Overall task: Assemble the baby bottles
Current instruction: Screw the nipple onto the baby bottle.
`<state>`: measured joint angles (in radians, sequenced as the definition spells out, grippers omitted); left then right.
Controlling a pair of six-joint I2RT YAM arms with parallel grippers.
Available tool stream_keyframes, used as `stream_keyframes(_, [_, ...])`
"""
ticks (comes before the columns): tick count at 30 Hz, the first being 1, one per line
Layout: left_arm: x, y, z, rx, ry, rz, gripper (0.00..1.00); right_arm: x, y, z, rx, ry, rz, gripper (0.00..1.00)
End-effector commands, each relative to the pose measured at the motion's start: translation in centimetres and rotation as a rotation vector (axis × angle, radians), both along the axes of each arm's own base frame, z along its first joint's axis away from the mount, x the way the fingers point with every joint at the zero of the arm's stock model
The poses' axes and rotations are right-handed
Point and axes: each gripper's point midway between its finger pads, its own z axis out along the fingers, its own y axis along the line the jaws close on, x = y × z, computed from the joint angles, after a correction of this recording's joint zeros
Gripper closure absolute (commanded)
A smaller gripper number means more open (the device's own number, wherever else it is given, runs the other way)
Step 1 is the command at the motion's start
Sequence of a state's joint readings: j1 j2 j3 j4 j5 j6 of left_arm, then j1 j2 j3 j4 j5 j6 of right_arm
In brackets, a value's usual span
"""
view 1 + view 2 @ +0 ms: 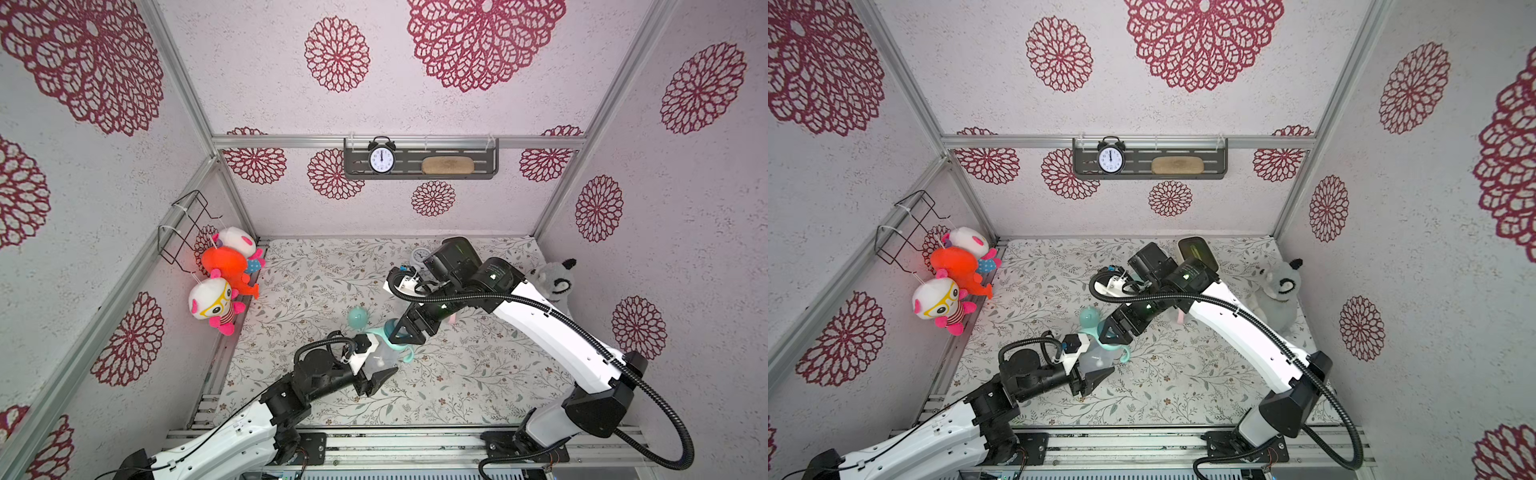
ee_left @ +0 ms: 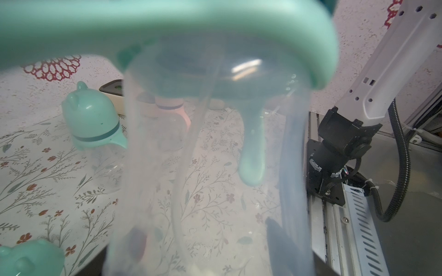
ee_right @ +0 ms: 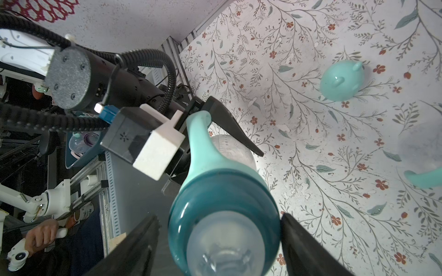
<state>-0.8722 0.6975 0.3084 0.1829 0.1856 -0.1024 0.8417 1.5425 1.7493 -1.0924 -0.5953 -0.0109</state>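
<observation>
A baby bottle (image 1: pixel 384 356) with a clear body, a mint two-handled ring (image 3: pixel 198 143) and a teal nipple collar (image 3: pixel 215 198) is held tilted above the floral mat. My left gripper (image 1: pixel 376 370) is shut on its clear body. My right gripper (image 3: pixel 220 239) straddles the collar. It is open: one jaw stands a little off the collar and the other is right at its edge. A mint eared dome cap (image 1: pixel 358 318) sits just behind. In the left wrist view a capped mint bottle (image 2: pixel 94 121) stands upright, and a pink-ringed bottle (image 2: pixel 172 107) shows blurred through the held one.
A small white clock (image 1: pixel 419 257) and a cream box-like device (image 1: pixel 1196 251) sit at the back of the mat. A grey plush raccoon (image 1: pixel 555 278) leans in the right corner. Plush toys (image 1: pixel 224 282) hang on the left wall. The loose mint eared cap (image 2: pixel 26 260) lies close to the left wrist.
</observation>
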Motion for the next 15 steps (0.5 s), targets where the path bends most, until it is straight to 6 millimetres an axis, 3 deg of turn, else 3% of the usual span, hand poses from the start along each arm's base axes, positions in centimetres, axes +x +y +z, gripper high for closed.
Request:
stream_keyframes(1, [0.41,-0.25,2.69,-0.056,-0.047,0.003,1.00,-0.48,0.02,0.46,0.016,-0.027,0.025,0.20])
stream_keyframes(8, [0.56,-0.37,2.71,-0.047,-0.047,0.005,1.00,-0.15,0.09,0.08,0.001,-0.027,0.011,0.25])
stream_keyframes(15, [1.10,-0.09,2.90,-0.049,-0.045,0.040,1.00,-0.15,0.35,-0.35,-0.033,-0.027,-0.031,0.38])
